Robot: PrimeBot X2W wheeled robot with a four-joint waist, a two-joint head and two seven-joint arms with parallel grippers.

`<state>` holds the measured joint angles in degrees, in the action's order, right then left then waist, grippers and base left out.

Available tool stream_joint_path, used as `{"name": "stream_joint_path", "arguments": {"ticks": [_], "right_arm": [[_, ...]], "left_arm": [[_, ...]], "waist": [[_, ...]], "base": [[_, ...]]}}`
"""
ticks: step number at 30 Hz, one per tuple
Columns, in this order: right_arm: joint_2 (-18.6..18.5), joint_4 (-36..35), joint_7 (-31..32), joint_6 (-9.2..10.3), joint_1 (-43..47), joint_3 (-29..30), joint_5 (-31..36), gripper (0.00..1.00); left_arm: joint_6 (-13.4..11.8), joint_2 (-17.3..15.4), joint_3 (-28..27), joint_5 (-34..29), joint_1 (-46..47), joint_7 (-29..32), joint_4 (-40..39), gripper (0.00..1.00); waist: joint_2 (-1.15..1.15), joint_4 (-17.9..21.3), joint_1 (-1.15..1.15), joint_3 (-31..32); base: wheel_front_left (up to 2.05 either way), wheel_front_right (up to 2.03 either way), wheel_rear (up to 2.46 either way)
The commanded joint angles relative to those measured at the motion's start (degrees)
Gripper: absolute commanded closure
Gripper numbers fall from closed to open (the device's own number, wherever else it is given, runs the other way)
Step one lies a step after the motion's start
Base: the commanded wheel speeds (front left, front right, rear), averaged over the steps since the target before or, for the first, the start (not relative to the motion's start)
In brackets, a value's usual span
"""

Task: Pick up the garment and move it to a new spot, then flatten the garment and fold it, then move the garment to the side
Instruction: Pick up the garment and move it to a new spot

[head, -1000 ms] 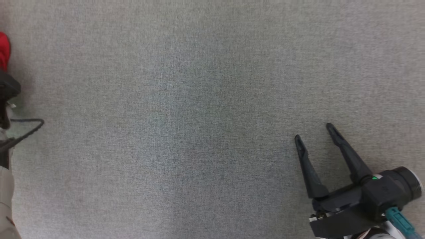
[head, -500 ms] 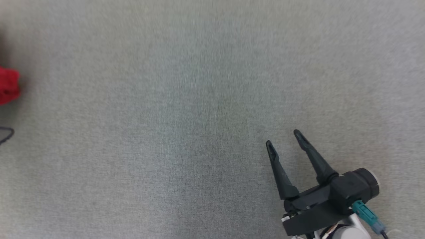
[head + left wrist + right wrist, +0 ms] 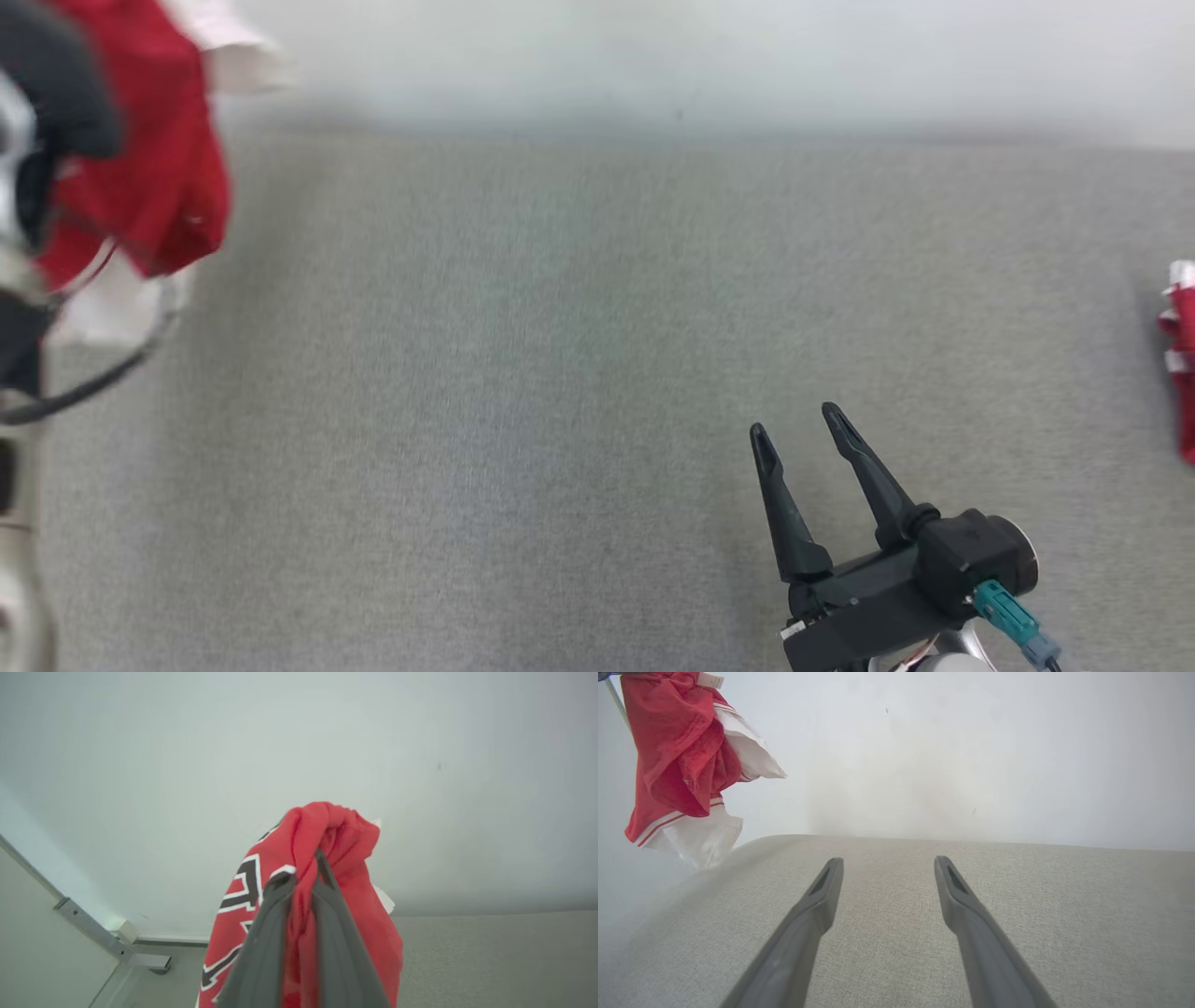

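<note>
Over the far left corner of the counter (image 3: 523,392), the garment (image 3: 149,159) is now lifted in a bunch.
A second ago only a red sliver was seen at the left edge; now the left hand (image 3: 302,870) is clenched on a gathered fold of it, so the pick-up is judged done and the carry begun. Whether the lowest hem is clear of the counter cannot be told. The right hand (image 3: 794,421) is held spread and empty by the near right corner. Another red-and-white piece (image 3: 1181,364) is seen at the right edge, well apart; no obstacle is noted between.
</note>
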<state>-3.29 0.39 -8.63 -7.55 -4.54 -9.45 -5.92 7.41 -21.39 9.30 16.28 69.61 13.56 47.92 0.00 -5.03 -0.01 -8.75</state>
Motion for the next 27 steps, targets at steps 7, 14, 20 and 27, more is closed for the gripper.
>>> {"name": "stream_joint_path", "arguments": {"ticks": [7, 14, 20, 27], "right_arm": [[0.5, 0.1, -0.7, 0.14, 1.5, 2.3, 0.3, 0.0], [0.5, 0.2, -1.0, 0.14, 1.5, 2.3, -1.2, 0.0], [0.5, 0.6, -1.4, 0.14, 1.0, 2.7, -1.8, 0.0], [0.5, 1.1, -2.0, 0.14, 0.3, 2.0, -2.4, 0.0]], "left_arm": [[0.0, 2.5, 10.0, 8.9, -3.4, 4.5, -18.4, 1.0], [-0.3, 5.6, 14.6, 12.5, -10.0, 5.1, -31.0, 1.0], [-2.1, 10.0, 17.6, 13.1, -18.2, 1.5, -33.6, 1.0], [-2.6, 14.8, 21.8, 13.6, -25.3, -1.2, -26.7, 1.0]], "waist": [[0.0, 6.7, 0.01, 6.5], [0.0, 13.3, 0.01, 5.3], [0.0, 17.8, 0.01, 3.4], [0.0, 20.5, 0.01, 2.6]], "base": [[0.0, 0.0, 0.0], [0.0, 0.0, 0.0], [0.0, 0.0, 0.0], [0.0, 0.0, 0.0]]}}
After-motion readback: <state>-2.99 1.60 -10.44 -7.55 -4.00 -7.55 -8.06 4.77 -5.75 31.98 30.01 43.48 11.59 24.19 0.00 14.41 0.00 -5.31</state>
